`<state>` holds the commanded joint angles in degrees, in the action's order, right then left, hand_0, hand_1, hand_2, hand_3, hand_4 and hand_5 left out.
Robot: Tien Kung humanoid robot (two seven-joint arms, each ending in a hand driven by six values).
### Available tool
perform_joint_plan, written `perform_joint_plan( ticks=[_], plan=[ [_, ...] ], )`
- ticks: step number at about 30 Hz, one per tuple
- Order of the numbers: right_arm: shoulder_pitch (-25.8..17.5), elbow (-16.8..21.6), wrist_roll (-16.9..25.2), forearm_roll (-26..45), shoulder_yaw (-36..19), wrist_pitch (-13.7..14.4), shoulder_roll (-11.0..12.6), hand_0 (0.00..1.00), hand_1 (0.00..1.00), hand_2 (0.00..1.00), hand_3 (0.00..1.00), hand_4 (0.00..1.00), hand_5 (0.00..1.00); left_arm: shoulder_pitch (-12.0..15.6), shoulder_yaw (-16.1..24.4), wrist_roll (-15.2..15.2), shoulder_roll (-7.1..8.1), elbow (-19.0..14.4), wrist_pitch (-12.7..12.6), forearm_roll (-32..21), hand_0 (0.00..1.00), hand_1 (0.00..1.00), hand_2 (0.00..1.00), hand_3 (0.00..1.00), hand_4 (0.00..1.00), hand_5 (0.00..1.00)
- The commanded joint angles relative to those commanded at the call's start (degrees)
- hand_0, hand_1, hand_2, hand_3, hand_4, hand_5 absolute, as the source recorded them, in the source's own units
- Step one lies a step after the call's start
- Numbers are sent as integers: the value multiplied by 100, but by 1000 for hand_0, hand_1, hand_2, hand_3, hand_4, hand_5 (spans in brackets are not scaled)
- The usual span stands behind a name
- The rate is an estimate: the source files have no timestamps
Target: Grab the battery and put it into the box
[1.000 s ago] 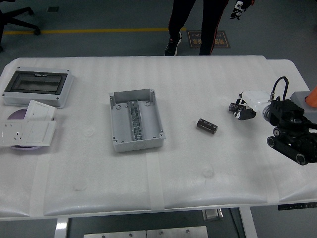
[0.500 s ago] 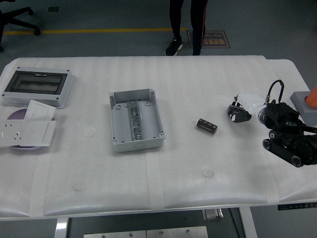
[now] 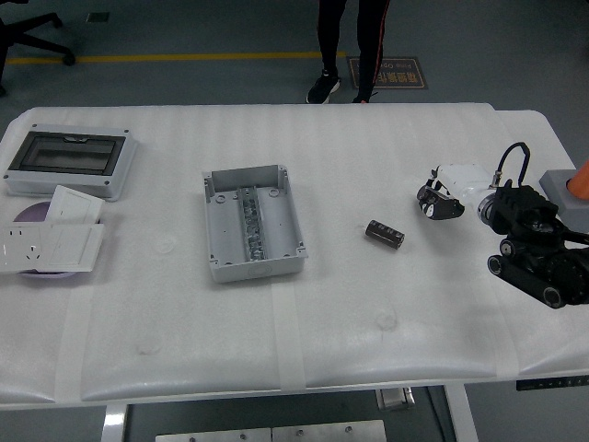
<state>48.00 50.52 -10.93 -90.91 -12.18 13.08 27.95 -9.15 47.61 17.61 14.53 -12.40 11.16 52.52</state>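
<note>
Your right hand [image 3: 448, 194] is the only one in view, coming in from the right edge of the bench [image 3: 368, 350]. Its fingers [image 3: 434, 204] look loosely curled with nothing between them, though at this size I can't tell how far they're parted. Nothing is pinched.

The battery [image 3: 384, 234] lies just beyond the fingertips, toward the robot's left and a bit nearer the bench's front edge. There's a clear gap, no contact. It's lying flat, with its long axis running diagonally: the far end points up-left, the near end down-right. So you'd be coming at it at a slant. My read: rotate the wrist so the fingers close across the short width, not along the length, or it'll likely roll or skid on the padded surface.

The box [image 3: 253, 224] sits open, further to the left past the battery, well apart from it and with nothing between them. Its long side runs front-to-back, with some dark fittings down the middle of its floor.

The right hand is plainly the nearer one, so it should take this. The pick hasn't started yet. Left arm isn't visible.

A person's legs [image 3: 352, 46] are at the far side, away from the bench.
</note>
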Motion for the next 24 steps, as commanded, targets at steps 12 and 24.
perform_joint_plan(
  ticks=[12,24],
  plan=[
    [-76,1381,-231,-371,-1167,227,-12,584,556,562,632,563,411,21,37,-50,-29,-1,-44,36,432,610,571,379,472,388],
    [124,1295,-357,-368,-1073,29,-469,566,545,561,629,580,426,-3,37,-53,-21,-2,-42,39,429,611,602,380,471,394]
  ],
)
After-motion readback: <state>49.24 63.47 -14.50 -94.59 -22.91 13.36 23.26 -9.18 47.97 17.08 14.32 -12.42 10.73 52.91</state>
